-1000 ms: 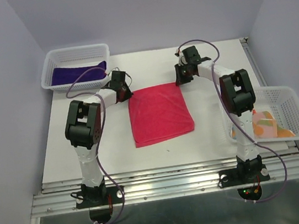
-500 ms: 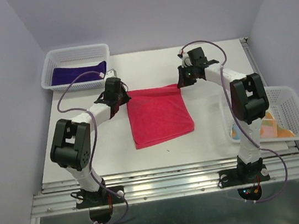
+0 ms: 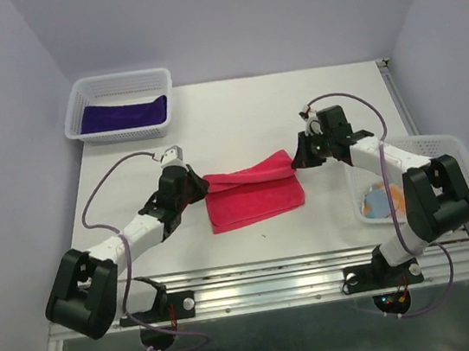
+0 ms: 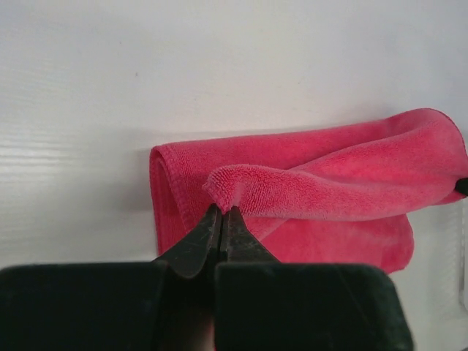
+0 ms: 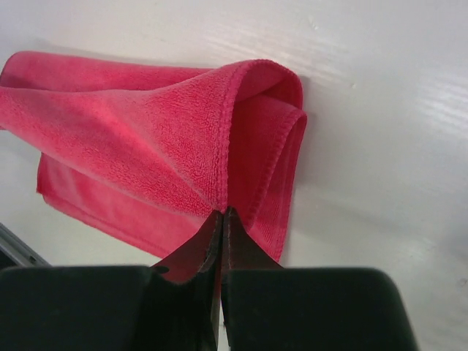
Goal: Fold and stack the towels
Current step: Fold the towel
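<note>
The pink-red towel (image 3: 252, 192) lies mid-table with its far half lifted and carried over toward the near edge. My left gripper (image 3: 196, 185) is shut on the towel's left far corner; the left wrist view shows the pinched corner (image 4: 223, 191) at its closed tips (image 4: 221, 210). My right gripper (image 3: 300, 154) is shut on the right far corner, seen in the right wrist view (image 5: 221, 212) with the towel (image 5: 146, 131) draped to the left. The purple towel (image 3: 121, 115) lies in the far-left basket. A patterned towel (image 3: 385, 201) lies in the right basket.
A white mesh basket (image 3: 117, 85) stands at the far left corner of the table. Another white mesh basket (image 3: 460, 165) stands at the right edge, partly behind my right arm. A metal rail (image 3: 275, 276) runs along the near edge.
Both grippers have pulled the towel's far edge toward the near side, folding it over the lower half. Both arms have swung nearer and higher.
</note>
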